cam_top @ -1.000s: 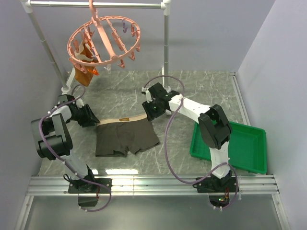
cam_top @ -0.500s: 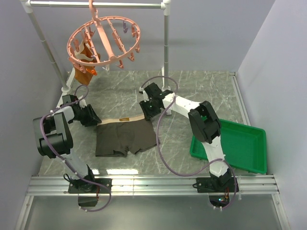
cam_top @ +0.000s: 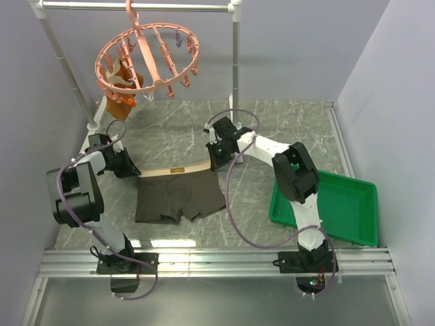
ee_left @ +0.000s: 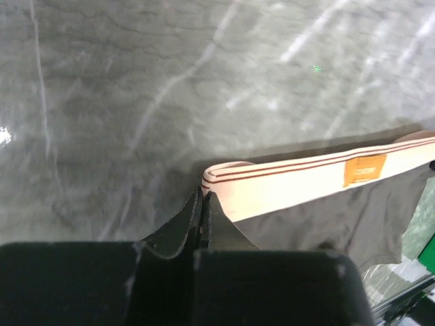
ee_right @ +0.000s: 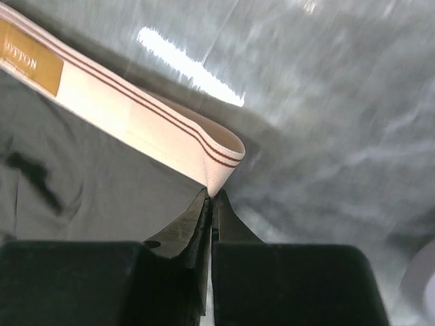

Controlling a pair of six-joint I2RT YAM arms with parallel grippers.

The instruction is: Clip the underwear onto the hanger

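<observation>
1. Top view: the underwear (cam_top: 180, 197) lies flat on the marbled desk (cam_top: 292, 129) between the two arms, with its tan waistband (cam_top: 173, 170) on the far edge. The left gripper (cam_top: 134, 171) is clenched on the waistband's left end, and the right gripper (cam_top: 216, 164) is clenched on its right end. The hanger (cam_top: 146, 58) hangs from the pipe rack (cam_top: 235, 54) at the back, well apart from the underwear, with an orange-brown garment (cam_top: 121, 103) clipped to it. A green tray (cam_top: 340, 204) sits to the right.
2. Left wrist view: the left gripper (ee_left: 204, 201) has its jaws pressed together, pinching the folded waistband (ee_left: 299, 182) corner. An orange label (ee_left: 364, 170) shows farther along.
3. Right wrist view: the right gripper (ee_right: 210, 198) is closed tight, nipping the waistband (ee_right: 136, 122) at its looped end. Dark cloth of the underwear (ee_right: 88, 197) spreads to the left.
</observation>
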